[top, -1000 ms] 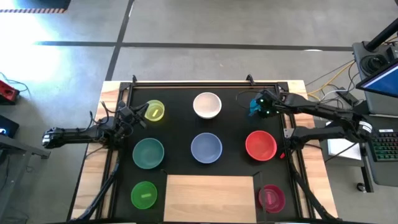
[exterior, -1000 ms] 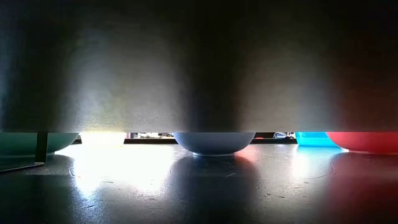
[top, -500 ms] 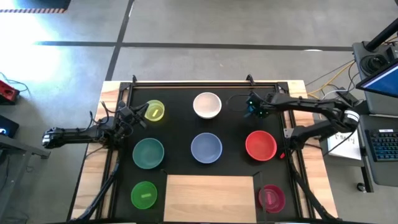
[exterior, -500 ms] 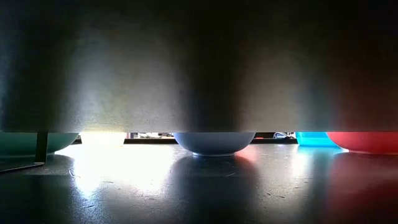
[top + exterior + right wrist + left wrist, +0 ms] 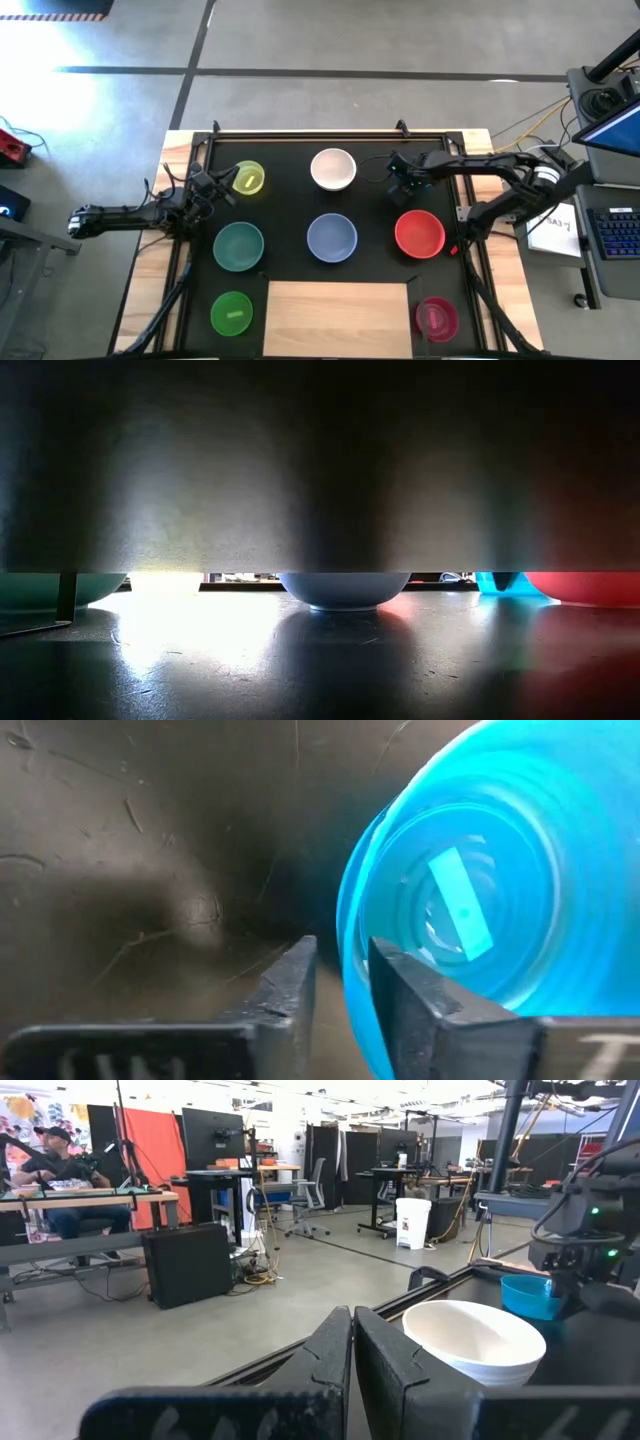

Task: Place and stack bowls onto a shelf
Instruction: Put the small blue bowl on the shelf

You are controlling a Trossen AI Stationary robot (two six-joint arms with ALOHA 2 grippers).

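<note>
Right gripper (image 5: 403, 178), at the mat's one o'clock, pinches the cyan bowl (image 5: 470, 910) rim between narrowed fingers, left gripper (image 5: 207, 185) shut at ten o'clock; next, lift it toward the shelf (image 5: 338, 318).

A robotics lab or workshop: bare concrete floor (image 5: 300, 40), rows of desks (image 5: 90, 1205) with monitors (image 5: 212, 1135), rolling office chairs (image 5: 312, 1195), a person seated (image 5: 65, 1175) at a bench, loose cables (image 5: 535, 125) trailing past the table's right edge

Black mat (image 5: 375, 215) covered the counter (image 5: 500, 270). White bin (image 5: 411, 1222), office chair (image 5: 312, 1192) and seated person (image 5: 62, 1185) occupied room beyond.
</note>
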